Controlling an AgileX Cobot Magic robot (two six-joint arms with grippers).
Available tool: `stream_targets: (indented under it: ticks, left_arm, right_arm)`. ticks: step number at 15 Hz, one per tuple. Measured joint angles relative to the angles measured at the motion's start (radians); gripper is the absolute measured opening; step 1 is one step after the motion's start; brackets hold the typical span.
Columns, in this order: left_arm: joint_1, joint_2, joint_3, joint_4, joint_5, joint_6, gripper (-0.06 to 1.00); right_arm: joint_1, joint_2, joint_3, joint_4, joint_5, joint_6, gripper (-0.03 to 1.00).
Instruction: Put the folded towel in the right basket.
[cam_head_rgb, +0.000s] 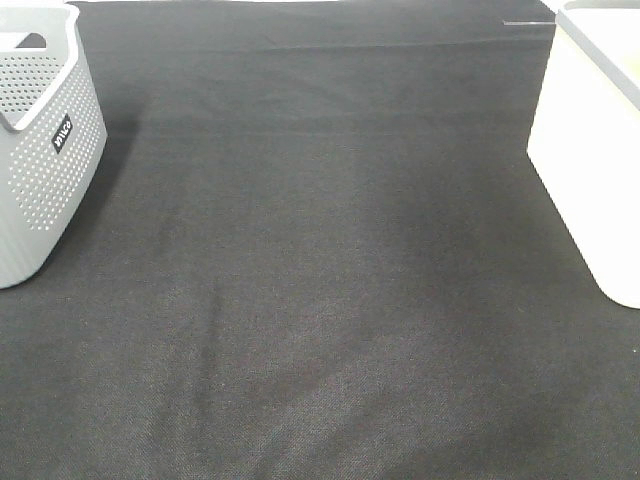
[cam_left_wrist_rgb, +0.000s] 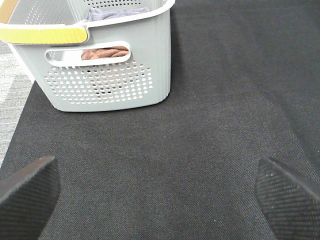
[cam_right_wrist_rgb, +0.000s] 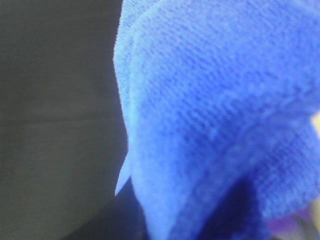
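The folded towel (cam_right_wrist_rgb: 215, 100) is bright blue terry cloth. It fills most of the right wrist view, very close to the camera and raised off the dark mat (cam_right_wrist_rgb: 55, 125). My right gripper holds it, and the cloth hides the fingers. The right basket (cam_head_rgb: 590, 150) is white and stands at the right edge of the exterior high view. My left gripper (cam_left_wrist_rgb: 160, 200) is open and empty, well above the mat, a short way from the grey perforated basket (cam_left_wrist_rgb: 107, 85). Neither arm shows in the exterior high view.
The grey basket (cam_head_rgb: 45, 150) stands at the left edge of the black mat (cam_head_rgb: 320, 300). It holds a brown towel (cam_left_wrist_rgb: 105, 51) and a greyish cloth (cam_left_wrist_rgb: 117, 12). A yellow strip (cam_left_wrist_rgb: 42, 35) runs along its rim.
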Motion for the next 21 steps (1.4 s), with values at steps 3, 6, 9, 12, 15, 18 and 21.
stream_targets:
  ticks: [3, 6, 9, 12, 15, 18, 21]
  left_arm:
    - [0.0, 0.0, 0.0, 0.0, 0.0, 0.0, 0.99]
    - [0.0, 0.0, 0.0, 0.0, 0.0, 0.0, 0.99]
    - [0.0, 0.0, 0.0, 0.0, 0.0, 0.0, 0.99]
    - [0.0, 0.0, 0.0, 0.0, 0.0, 0.0, 0.99]
    - [0.0, 0.0, 0.0, 0.0, 0.0, 0.0, 0.99]
    - [0.0, 0.0, 0.0, 0.0, 0.0, 0.0, 0.99]
    - [0.0, 0.0, 0.0, 0.0, 0.0, 0.0, 0.99]
  right_arm:
    - [-0.11, 0.047, 0.111, -0.021, 0.003, -0.003, 0.15]
    - [-0.131, 0.099, 0.223, -0.033, 0.007, 0.024, 0.17]
    - [-0.131, 0.102, 0.254, -0.02, 0.009, 0.022, 0.59]
    - [-0.116, 0.102, 0.256, -0.01, 0.009, 0.026, 0.93]
    - [0.05, 0.061, 0.256, -0.11, 0.009, 0.073, 0.96]
    - [0.166, -0.038, 0.284, -0.157, 0.004, 0.107, 0.96]
    - [0.179, -0.362, 0.61, -0.185, -0.003, 0.129, 0.96]
